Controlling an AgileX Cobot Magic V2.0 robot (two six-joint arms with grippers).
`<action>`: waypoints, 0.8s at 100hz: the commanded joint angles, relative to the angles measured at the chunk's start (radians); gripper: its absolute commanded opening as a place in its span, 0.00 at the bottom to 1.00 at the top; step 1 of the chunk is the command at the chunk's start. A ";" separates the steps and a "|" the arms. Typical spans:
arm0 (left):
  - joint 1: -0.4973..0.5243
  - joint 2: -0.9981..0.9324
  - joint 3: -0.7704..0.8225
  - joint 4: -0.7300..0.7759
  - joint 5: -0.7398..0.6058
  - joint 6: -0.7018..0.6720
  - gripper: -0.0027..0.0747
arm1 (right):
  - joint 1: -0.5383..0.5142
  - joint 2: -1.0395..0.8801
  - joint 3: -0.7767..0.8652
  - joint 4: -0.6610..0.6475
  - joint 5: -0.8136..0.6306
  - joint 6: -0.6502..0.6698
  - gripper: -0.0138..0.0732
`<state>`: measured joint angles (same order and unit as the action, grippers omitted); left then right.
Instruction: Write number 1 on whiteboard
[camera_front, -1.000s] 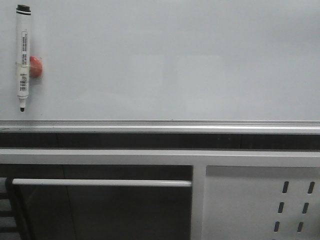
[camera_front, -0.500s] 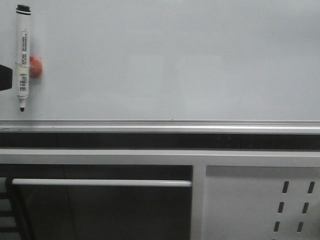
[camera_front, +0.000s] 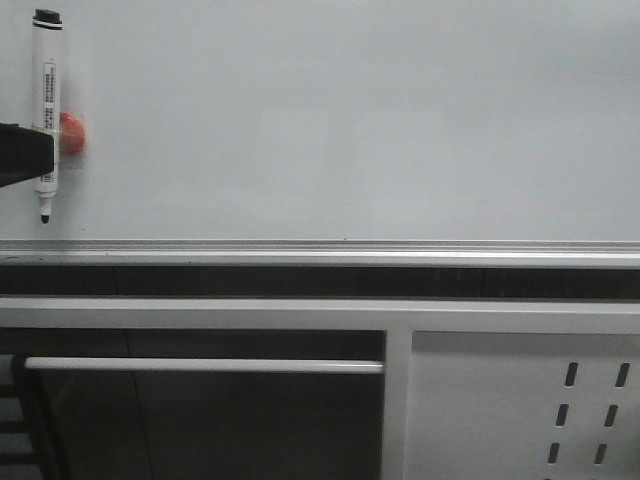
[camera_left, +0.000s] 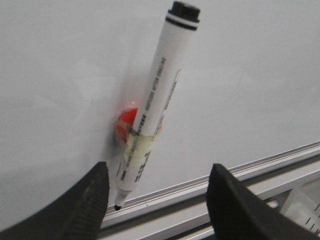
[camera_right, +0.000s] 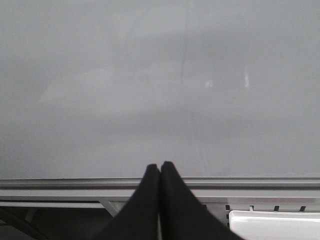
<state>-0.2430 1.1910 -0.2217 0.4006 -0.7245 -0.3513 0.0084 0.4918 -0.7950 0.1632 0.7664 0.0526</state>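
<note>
Nearest us in the left wrist view, our left gripper (camera_left: 157, 192) has its two dark fingers (camera_left: 90, 200) spread wide apart, gripping nothing; the marker pen (camera_left: 152, 107) stands in the gap between them, tip down, and we cannot tell whether either finger touches it yet; in the front view a dark finger reaches in from the left border, overlapping the pen's lower barrel. Our right gripper (camera_right: 160, 172) has its fingers pressed together, empty, low centre in its own view. Behind the pen sits the red magnet (camera_left: 127, 122), taped to the barrel, holding it against the whiteboard (camera_front: 350, 120), which fills the upper frame above its silver rail (camera_front: 330, 247); no number 1 is on it yet. We judge the risks thus: closing off-centre could knock the pen sideways off the magnet's hold and drop it toward the rail; pinching near the tape could twist the barrel, leaving the tip badly angled for a clean stroke.
</note>
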 joint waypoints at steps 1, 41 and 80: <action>0.006 0.013 0.010 -0.076 -0.152 0.045 0.53 | -0.002 0.015 -0.023 0.004 -0.071 -0.007 0.08; 0.006 0.136 0.048 -0.116 -0.370 0.114 0.51 | -0.002 0.015 -0.023 0.002 -0.080 -0.009 0.08; 0.004 0.266 0.048 -0.147 -0.518 0.134 0.51 | -0.002 0.015 -0.023 -0.002 -0.082 -0.009 0.08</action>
<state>-0.2430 1.4516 -0.1597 0.2804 -1.1172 -0.2164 0.0084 0.4918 -0.7950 0.1632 0.7664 0.0510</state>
